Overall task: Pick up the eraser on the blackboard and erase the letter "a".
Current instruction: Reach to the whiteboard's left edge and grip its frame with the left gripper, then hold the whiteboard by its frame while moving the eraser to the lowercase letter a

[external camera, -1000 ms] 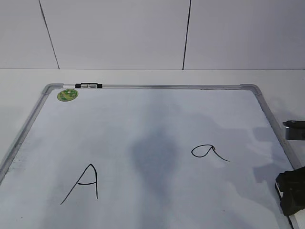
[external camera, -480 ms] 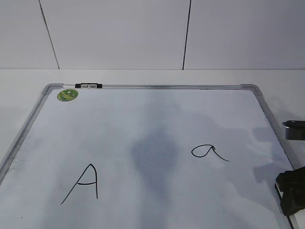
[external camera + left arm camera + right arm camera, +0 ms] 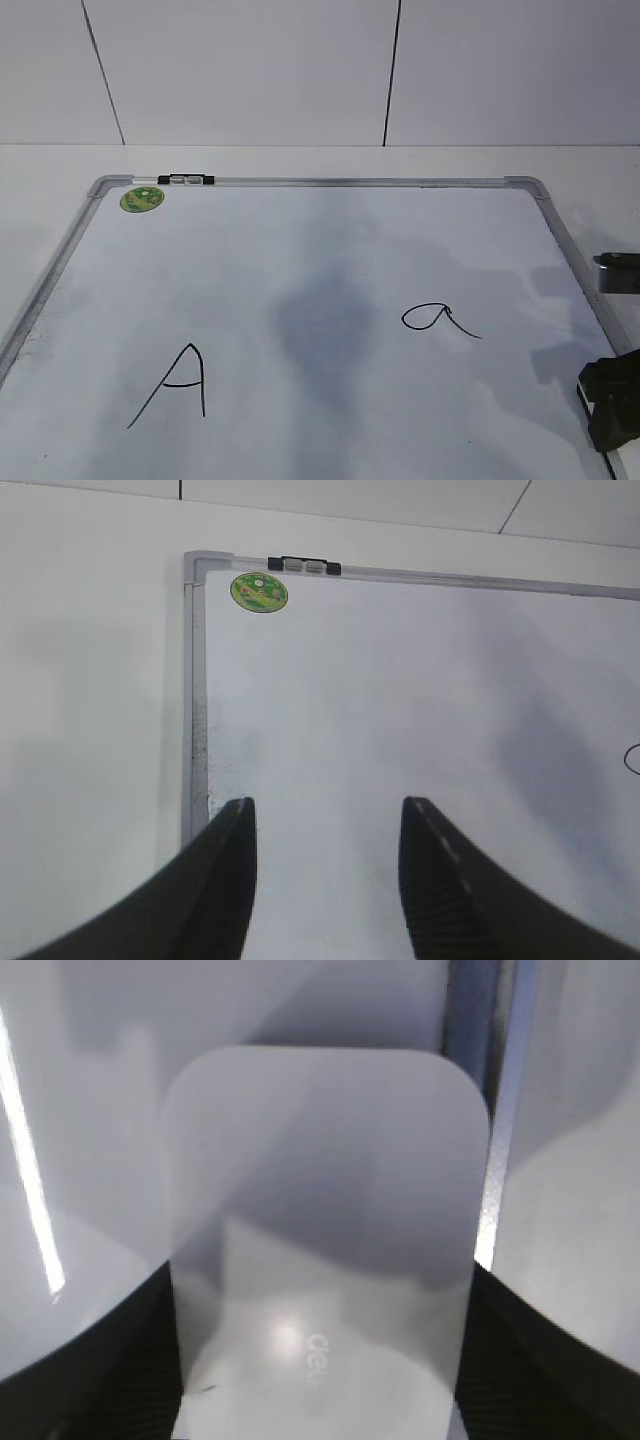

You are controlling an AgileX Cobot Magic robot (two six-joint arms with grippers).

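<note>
White eraser (image 3: 320,1250): between right tool (image 3: 320,1360) fingers, clamped or not unclear.
Left tool (image 3: 325,870): apart, above blackboard (image 3: 400,700).
Letter "a" (image 3: 438,319): intact on blackboard.

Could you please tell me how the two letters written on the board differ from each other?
The capital A is tall and angular, made of straight strokes; the small a is a flat rounded loop with a tail. The capital A sits lower left on the board, the small a further right and higher. Both are thin black marker, still unerased.

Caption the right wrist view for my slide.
Right gripper straddling the white eraser at the blackboard edge.
</note>
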